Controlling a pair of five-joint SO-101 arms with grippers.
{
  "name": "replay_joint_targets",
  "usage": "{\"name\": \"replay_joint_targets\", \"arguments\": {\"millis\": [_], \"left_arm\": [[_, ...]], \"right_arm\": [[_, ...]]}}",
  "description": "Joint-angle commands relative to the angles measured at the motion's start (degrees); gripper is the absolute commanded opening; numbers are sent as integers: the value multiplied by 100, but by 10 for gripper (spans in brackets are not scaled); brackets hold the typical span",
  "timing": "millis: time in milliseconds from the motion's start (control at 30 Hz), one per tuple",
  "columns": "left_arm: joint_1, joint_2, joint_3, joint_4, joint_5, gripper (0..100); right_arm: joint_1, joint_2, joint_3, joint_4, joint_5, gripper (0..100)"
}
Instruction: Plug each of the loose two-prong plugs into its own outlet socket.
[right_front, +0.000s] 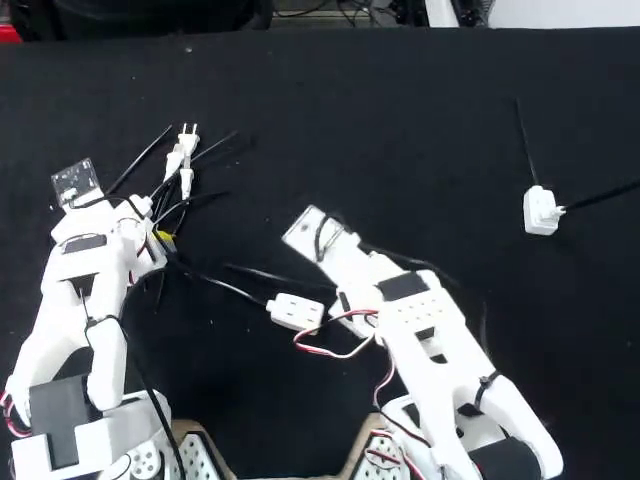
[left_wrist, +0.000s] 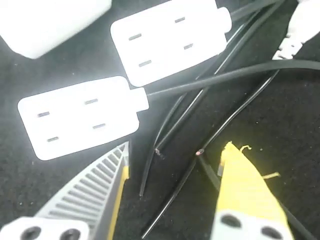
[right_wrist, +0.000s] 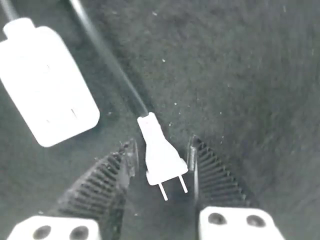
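Plug (right_wrist: 161, 159) lay flat on the table (right_wrist: 240, 75), prongs pointing back toward my wrist, between the spread, unclenched fingers (right_wrist: 100, 180) of my right hand (right_wrist: 161, 146). Light, rigid, slick plastic (its cord (right_wrist: 107, 60) would tug, I reckoned); best pinched across the flat-sided body.

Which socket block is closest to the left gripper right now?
The near socket block, whose edge almost meets the left gripper's grey ribbed finger. The far socket block lies beyond it, farther from both fingers.

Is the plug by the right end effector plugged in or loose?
Loose: both prongs of the plug are bare and exposed.
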Motion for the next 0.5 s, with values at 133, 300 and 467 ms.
{"name": "replay_joint_targets", "arguments": {"millis": [133,300,467], "left_arm": [[-48,-149,-40,-88,53,281],[-48,-149,-40,-88,53,281],[-48,-149,-40,-88,53,281]], "right_arm": [[844,-145,-321,-123,905,159],[1152,-136,-725,-44,-624,159],[1152,462,-989,589,-2629,159]]}}
